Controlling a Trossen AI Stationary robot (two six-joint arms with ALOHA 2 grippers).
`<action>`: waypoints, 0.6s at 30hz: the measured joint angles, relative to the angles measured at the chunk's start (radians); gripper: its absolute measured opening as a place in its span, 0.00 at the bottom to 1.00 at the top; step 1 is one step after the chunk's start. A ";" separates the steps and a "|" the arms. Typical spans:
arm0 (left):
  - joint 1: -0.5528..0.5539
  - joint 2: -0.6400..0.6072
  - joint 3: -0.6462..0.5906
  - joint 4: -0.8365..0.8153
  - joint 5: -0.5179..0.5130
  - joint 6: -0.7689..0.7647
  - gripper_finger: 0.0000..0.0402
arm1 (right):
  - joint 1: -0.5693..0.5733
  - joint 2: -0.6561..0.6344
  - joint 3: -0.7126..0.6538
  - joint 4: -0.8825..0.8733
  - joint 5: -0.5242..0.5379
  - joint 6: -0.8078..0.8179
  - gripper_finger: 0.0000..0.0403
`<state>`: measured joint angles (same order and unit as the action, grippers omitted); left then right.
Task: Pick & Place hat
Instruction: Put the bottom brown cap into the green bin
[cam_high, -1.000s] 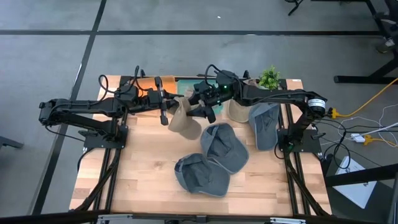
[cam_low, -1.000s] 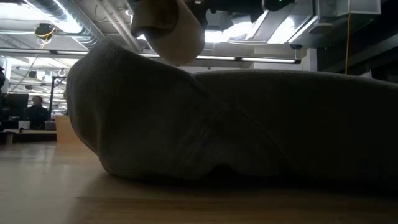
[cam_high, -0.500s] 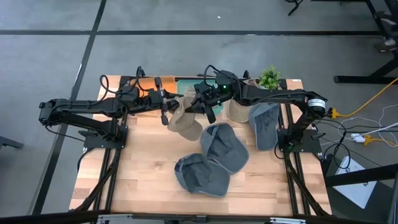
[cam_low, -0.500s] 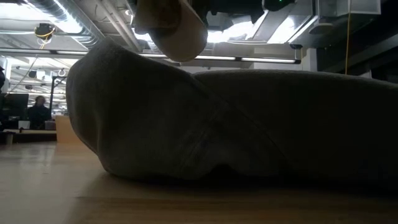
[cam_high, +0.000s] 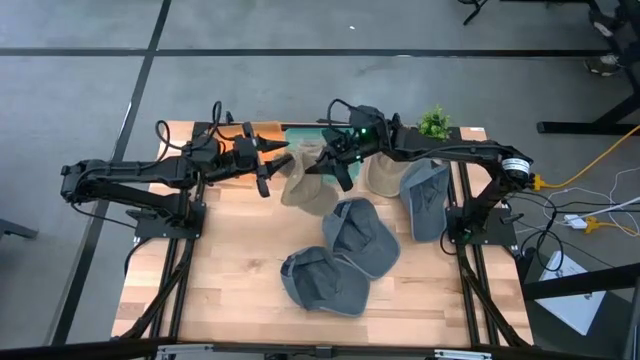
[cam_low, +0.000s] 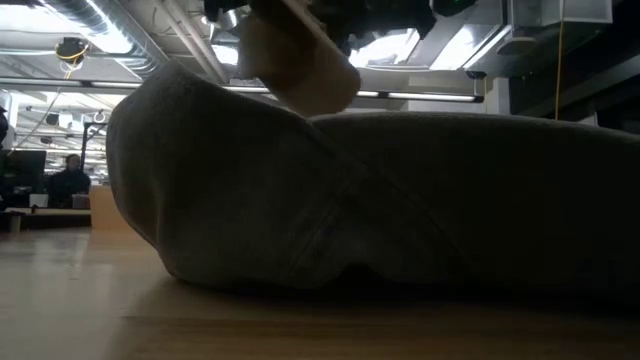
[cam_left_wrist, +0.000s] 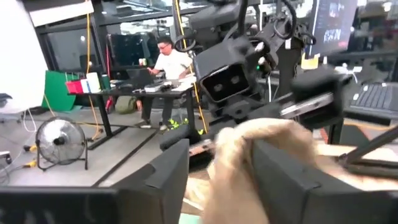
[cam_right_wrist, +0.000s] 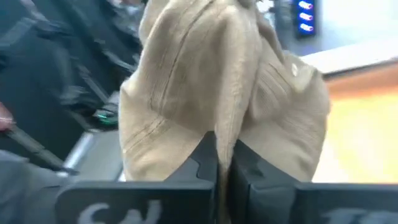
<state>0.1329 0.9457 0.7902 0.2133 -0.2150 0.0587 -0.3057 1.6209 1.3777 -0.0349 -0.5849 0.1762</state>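
To carry it off, the right gripper (cam_high: 330, 168) pinches the beige hat (cam_high: 308, 188) aloft toward twelve o'clock, while the left gripper (cam_high: 274, 165), jaws spread empty, waits at its nine o'clock.

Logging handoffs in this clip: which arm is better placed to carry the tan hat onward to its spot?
The right. Its gripper is shut on the tan hat, fabric pinched between the jaws, holding it above the table. The left gripper sits beside the hat, jaws open, holding nothing.
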 joint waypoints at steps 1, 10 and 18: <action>0.000 -0.006 0.000 0.001 0.000 -0.010 0.45 | -0.009 -0.010 0.000 -0.037 0.021 -0.023 0.02; 0.000 -0.027 0.000 -0.017 -0.032 -0.046 0.54 | -0.076 -0.050 0.000 -0.133 0.147 -0.285 0.03; 0.000 -0.027 0.000 -0.173 -0.032 -0.049 0.53 | -0.101 -0.049 0.000 -0.170 0.282 -0.580 0.03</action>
<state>0.1329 0.9184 0.7902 0.0398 -0.2470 0.0101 -0.4070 1.5719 1.3773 -0.2047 -0.3027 -0.4034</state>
